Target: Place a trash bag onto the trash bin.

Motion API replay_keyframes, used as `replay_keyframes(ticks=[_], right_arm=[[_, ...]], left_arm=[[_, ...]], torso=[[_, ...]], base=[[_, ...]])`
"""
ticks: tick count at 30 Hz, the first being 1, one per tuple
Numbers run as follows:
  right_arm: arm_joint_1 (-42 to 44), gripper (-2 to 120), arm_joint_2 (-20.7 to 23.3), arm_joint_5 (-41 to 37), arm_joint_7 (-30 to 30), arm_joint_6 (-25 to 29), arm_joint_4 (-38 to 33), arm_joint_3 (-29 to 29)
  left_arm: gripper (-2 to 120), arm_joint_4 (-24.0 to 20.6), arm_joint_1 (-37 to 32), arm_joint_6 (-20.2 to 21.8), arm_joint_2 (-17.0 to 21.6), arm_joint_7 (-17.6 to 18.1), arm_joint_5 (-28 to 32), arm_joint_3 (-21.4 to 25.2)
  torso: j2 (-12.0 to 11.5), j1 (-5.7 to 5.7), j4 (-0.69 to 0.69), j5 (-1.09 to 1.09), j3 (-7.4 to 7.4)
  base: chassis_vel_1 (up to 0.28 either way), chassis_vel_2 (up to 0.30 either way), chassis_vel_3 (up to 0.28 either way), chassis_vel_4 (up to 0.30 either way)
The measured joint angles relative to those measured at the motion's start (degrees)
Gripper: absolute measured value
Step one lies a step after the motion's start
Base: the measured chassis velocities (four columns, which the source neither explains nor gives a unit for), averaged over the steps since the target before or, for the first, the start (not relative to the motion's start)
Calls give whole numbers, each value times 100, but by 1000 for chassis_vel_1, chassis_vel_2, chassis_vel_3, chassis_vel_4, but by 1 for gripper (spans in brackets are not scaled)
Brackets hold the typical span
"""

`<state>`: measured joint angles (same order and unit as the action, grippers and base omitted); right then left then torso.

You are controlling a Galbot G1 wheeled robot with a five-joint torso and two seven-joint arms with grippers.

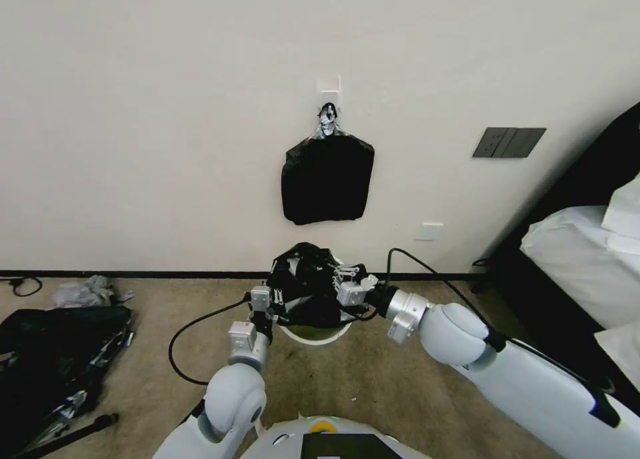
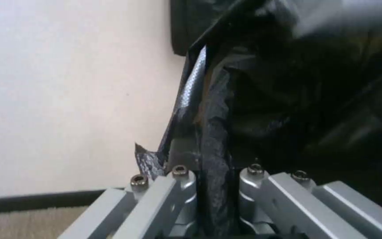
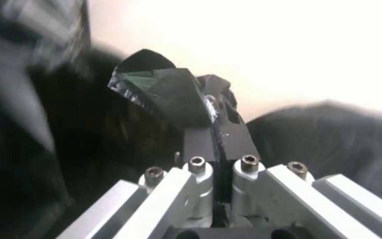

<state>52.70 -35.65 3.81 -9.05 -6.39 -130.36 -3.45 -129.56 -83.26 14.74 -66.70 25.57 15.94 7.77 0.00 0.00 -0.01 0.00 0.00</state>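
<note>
- The trash bag point(image 1: 308, 282) is sitting bunched over the mouth of the trash bin point(image 1: 313, 333), which is standing on the carpet close to the wall; the bag's bulk is spreading sideways between the two grippers, with no clear long axis.
- The left gripper point(image 1: 272, 303) is pinching the bag's left edge, its fingers clamped on a strip of film.
- The right gripper point(image 1: 345, 280) is gripping the bag's right edge, its fingers pressed together on a fold.
- The head view is giving the bin's cream rim below the bag.
- The left wrist view is showing a taut textured band of plastic point(image 2: 213, 132) running straight out from between the fingers.
- The right wrist view is showing a peaked greenish-black fold point(image 3: 164, 89) rising above the fingertips.
- A bundle of black bags point(image 1: 327, 179) is hanging on the wall above the bin.
</note>
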Motion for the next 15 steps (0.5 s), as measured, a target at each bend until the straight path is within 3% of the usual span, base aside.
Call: replay_keyframes(ticks=[2, 4, 6, 15], right_arm=[[-90, 0, 6, -1162, 205, -416, -68, 62], [-141, 0, -5, -1560, 282, -567, -75, 102], [-331, 0, -63, -2614, 555, -1017, -37, 204], [-782, 0, -154, -4543, 840, -1879, 391, 448]], left_arm=[[5, 100, -31, -135, -11, -140, -251, -64], [5, 140, -43, -183, -24, -195, -353, -92], [5, 215, -81, -323, -59, -320, -597, -131], [5, 282, -309, -869, -50, -680, -1121, -108]], torso=[[0, 0, 1, 0, 0], [0, 0, 1, -1, 0], [0, 0, 1, 0, 0], [0, 0, 1, 0, 0]], base=[[0, 0, 0, 0], [0, 0, 0, 0], [0, 0, 0, 0], [0, 0, 0, 0]])
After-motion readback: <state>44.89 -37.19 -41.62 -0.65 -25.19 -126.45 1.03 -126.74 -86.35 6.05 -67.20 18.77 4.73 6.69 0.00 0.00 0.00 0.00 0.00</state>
